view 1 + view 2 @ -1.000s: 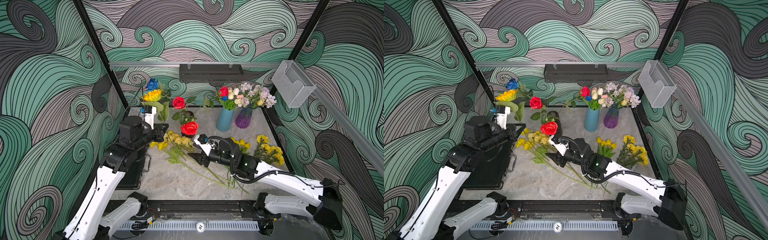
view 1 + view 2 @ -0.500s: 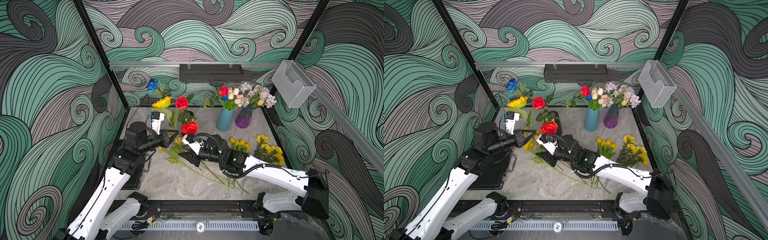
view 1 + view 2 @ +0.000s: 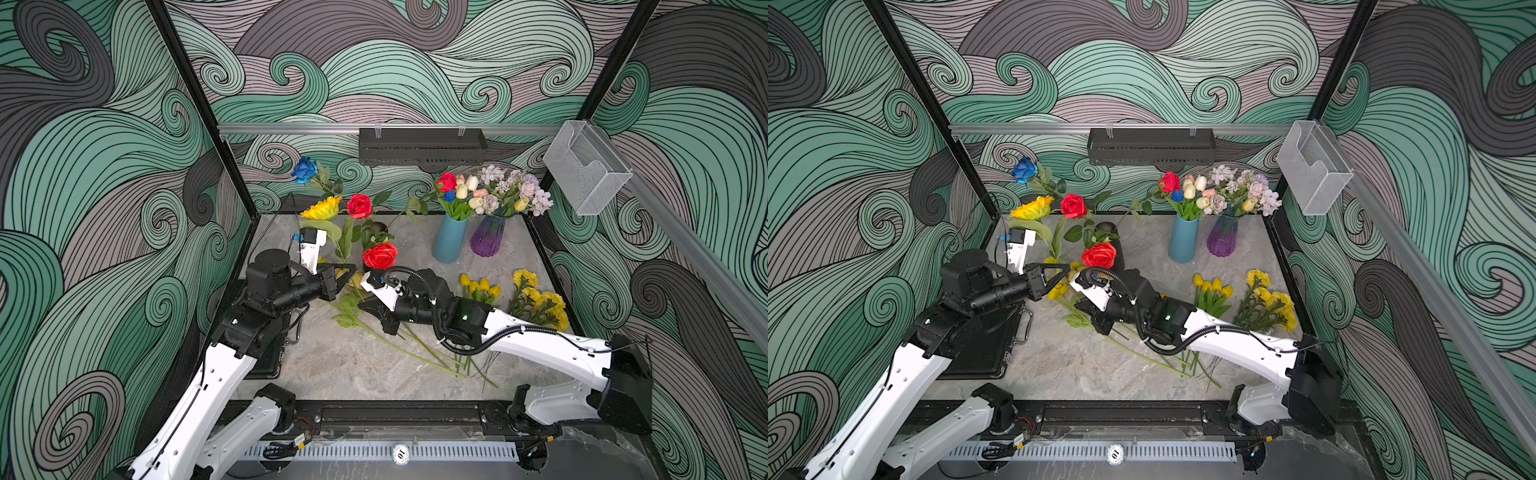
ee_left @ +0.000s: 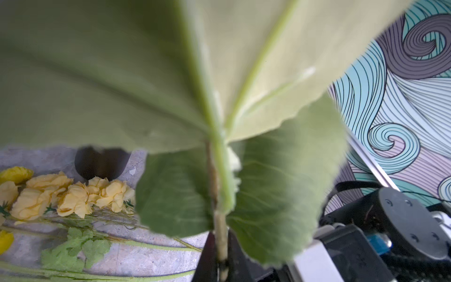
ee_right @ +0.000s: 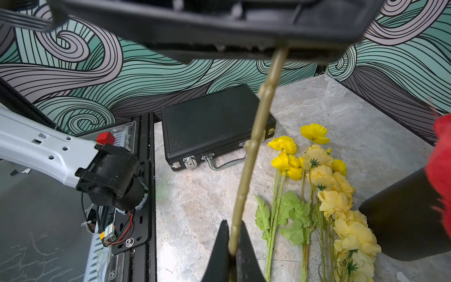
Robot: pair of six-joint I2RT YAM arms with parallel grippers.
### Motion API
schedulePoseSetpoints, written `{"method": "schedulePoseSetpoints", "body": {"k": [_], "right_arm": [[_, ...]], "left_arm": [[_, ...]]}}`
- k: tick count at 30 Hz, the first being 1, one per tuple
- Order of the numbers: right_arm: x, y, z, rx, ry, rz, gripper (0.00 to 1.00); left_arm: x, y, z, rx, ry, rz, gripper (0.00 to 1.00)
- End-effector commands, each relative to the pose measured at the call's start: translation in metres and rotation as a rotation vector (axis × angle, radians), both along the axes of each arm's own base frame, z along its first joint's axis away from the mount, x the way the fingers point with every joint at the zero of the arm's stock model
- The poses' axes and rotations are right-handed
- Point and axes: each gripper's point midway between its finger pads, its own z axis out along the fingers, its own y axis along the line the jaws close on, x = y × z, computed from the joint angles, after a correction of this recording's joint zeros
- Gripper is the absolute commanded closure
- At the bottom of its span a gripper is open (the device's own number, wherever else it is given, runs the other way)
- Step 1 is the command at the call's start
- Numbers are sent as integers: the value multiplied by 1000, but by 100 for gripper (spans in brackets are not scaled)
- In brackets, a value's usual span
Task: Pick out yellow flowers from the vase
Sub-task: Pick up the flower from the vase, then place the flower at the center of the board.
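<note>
A yellow sunflower (image 3: 322,209) stands upright over the table's back left, out of the black vase (image 3: 376,227). My left gripper (image 3: 349,272) is shut on its stem (image 4: 220,227) just below the big leaves. My right gripper (image 5: 233,223) is shut on the same stem (image 5: 253,146) lower down, under the left one. The vase holds red roses (image 3: 379,255) and a blue rose (image 3: 304,169). More yellow flowers lie on the table: pale sprays (image 5: 317,158) beside the vase, tulips (image 3: 480,286) and pom-poms (image 3: 540,299) at the right.
A blue vase (image 3: 449,239) and a purple vase (image 3: 488,237) with mixed pale blooms stand at the back right. A black case (image 5: 214,122) lies along the left edge under my left arm. Long green stems (image 3: 419,353) stretch towards the table's front.
My left arm carried the sunflower from the back left corner towards the middle. My right gripper moved left under it and closed on the stem.
</note>
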Motion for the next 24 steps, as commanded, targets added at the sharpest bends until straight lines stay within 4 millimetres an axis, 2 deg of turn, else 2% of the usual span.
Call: {"method": "schedulePoseSetpoints", "body": {"k": [1, 5, 9, 13, 15, 19, 24], "right_arm": [[2, 0, 0, -25, -15, -8, 100], [10, -3, -13, -85, -8, -55, 100], [10, -5, -36, -168, 4, -50, 100], [5, -7, -60, -257, 30, -28, 100], [2, -10, -74, -304, 48, -19, 100], [0, -18, -102, -389, 82, -24, 100], [4, -28, -134, -491, 115, -63, 100]], "left_arm": [[0, 11, 2, 37, -44, 59, 73], [-8, 33, 12, 108, -131, 142, 55], [-21, 78, 33, 222, -254, 332, 37], [-37, 123, 59, 262, -391, 545, 24], [-44, 139, 67, 269, -433, 619, 19], [-44, 155, 72, 295, -460, 708, 14], [-29, 163, 65, 289, -433, 794, 12]]}}
